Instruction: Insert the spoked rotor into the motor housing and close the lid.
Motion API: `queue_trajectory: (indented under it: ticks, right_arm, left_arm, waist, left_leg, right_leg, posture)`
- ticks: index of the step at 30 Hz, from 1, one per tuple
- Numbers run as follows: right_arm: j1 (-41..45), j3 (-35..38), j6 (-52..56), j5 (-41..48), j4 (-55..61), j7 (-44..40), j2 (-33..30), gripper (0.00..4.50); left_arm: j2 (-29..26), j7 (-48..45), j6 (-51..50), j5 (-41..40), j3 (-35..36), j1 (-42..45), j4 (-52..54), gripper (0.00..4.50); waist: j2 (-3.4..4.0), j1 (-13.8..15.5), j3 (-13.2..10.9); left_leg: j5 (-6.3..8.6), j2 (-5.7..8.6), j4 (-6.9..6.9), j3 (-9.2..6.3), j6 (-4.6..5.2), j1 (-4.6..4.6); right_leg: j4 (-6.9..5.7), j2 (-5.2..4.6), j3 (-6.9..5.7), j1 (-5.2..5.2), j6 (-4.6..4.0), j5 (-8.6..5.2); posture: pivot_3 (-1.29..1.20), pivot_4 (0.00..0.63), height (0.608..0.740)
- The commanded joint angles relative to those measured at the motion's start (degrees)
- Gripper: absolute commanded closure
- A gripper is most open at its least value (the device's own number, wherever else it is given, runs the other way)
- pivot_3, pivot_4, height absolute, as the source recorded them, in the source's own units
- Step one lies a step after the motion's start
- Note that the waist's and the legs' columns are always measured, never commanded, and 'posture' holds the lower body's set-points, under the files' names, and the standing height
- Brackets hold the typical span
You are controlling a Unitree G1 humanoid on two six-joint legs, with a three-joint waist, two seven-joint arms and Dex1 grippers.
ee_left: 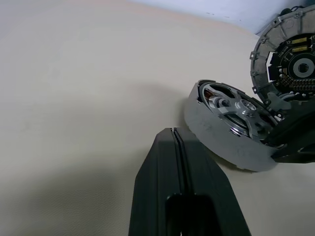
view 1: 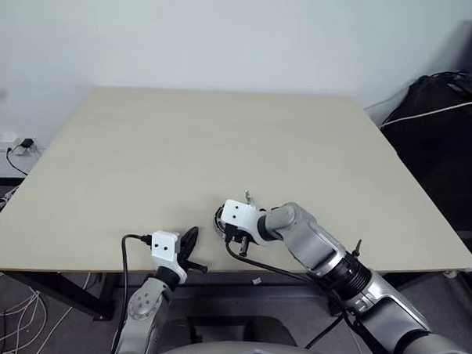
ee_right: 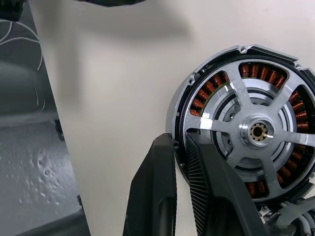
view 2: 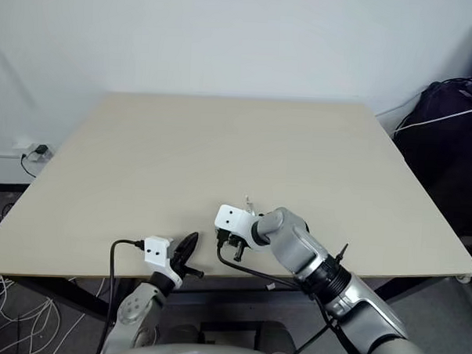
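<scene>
Although the rotor already appears to sit in its place, the job looks only partly finished. Nearest the robot, the left tool (view 1: 191, 244) hangs at the near edge of the tabletop (view 1: 222, 137) with its two black fingers (ee_left: 170, 167) pressed flat together and holding nothing. Just beyond it, the right tool (ee_right: 179, 142) points steeply down at the motor housing (ee_right: 183, 98). Its fingers are nearly closed across the housing's grey rim, one outside the wall and the other inside, so it seems to be pinching that rim, probably to steady or shift the housing.

Within the housing lies the spoked rotor (ee_right: 258, 130), bright silver, its broad spokes spreading from a small hub over the copper windings. From the left wrist view the housing looks slightly tilted, so I cannot tell whether the rotor is seated fully flat. Beyond the housing, the lid (ee_left: 285, 59) stands tipped up with its dark ribbed face towards the camera. Whether it leans on something or rests on the arm is unclear.

By my reading, insertion is done or nearly so. What remains is to take up the lid, bring it over the rotor and close it down onto the housing.
</scene>
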State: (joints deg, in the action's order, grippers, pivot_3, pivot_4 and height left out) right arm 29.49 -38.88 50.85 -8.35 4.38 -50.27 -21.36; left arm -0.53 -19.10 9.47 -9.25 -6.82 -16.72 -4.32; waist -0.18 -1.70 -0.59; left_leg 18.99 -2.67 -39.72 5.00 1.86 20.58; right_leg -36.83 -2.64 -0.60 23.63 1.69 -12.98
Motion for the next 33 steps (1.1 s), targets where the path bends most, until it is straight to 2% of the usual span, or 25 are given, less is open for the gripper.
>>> queue_trajectory:
  ticks: [1, 3, 6, 9, 21, 31, 33]
  right_arm:
    - [1.03, 1.32, -0.79, 0.81, 0.28, 0.65, 0.5, 4.39]
    - [1.06, 1.17, -0.99, 1.14, 0.49, 0.62, 0.54, 3.69]
    - [1.02, 1.13, -1.33, 1.43, 1.17, 0.97, 0.73, 3.0]
    - [0.93, 1.33, -1.67, 2.27, 2.15, 0.44, 0.68, 2.12]
    - [-1.26, 3.84, 0.76, 12.72, 12.52, -6.63, -3.13, 2.12]
    - [-3.35, 7.85, 3.18, 21.14, 22.21, -7.97, -8.42, 2.12]
    - [-4.4, 11.21, 2.31, 24.52, 24.6, -8.45, -8.51, 2.51]
  left_arm:
    - [0.21, -0.35, 0.84, -0.54, -0.05, 0.68, 0.99, 4.5]
    - [0.22, -0.28, 0.82, -0.55, 0.0, 0.67, 1.04, 4.5]
    - [0.24, -0.24, 0.8, -0.56, 0.02, 0.64, 1.1, 4.5]
    - [0.25, -0.27, 0.78, -0.6, 0.03, 0.64, 1.11, 4.5]
    - [0.19, -0.45, 0.52, -1.06, 0.0, 0.61, 1.17, 4.5]
    - [0.08, -0.62, 0.36, -1.11, -0.1, 0.77, 1.08, 4.5]
    - [0.05, -0.66, 0.34, -1.12, -0.09, 0.72, 1.12, 4.5]
  waist:
    - [0.0, -0.08, 0.0]
    - [0.0, -0.16, 0.0]
    - [0.0, -0.23, 0.0]
    - [0.0, -0.14, 0.0]
    - [0.0, -0.14, 0.0]
    - [-0.03, 0.12, -0.01]
    - [-0.06, 0.18, -0.03]
  left_leg:
    - [0.0, 0.0, 0.0, 0.0, 0.0, 0.0]
    - [0.0, 0.0, 0.0, 0.0, 0.0, -0.01]
    - [0.0, 0.0, 0.0, -0.01, 0.0, -0.01]
    - [0.0, 0.01, 0.0, -0.01, 0.0, 0.0]
    - [0.0, 0.0, 0.0, -0.04, 0.0, 0.01]
    - [0.01, 0.0, -0.01, -0.07, 0.01, 0.02]
    - [0.01, 0.0, -0.01, -0.07, 0.01, 0.03]
  right_leg:
    - [0.0, 0.0, 0.0, 0.0, 0.0, 0.0]
    - [-0.01, 0.0, 0.0, -0.01, 0.0, 0.0]
    - [-0.01, 0.0, 0.0, -0.01, 0.0, 0.0]
    - [0.01, 0.0, 0.0, -0.02, 0.01, 0.0]
    - [0.02, 0.0, -0.01, -0.01, 0.01, 0.0]
    - [0.03, -0.01, -0.03, 0.0, -0.02, -0.02]
    - [0.04, -0.02, -0.03, 0.0, -0.02, -0.02]
  posture:
    - [0.0, 0.0, 0.74]
    - [0.0, 0.0, 0.74]
    - [0.0, 0.0, 0.74]
    - [0.0, 0.0, 0.74]
    - [0.0, 0.0, 0.74]
    - [0.0, 0.0, 0.74]
    - [0.0, 0.0, 0.74]
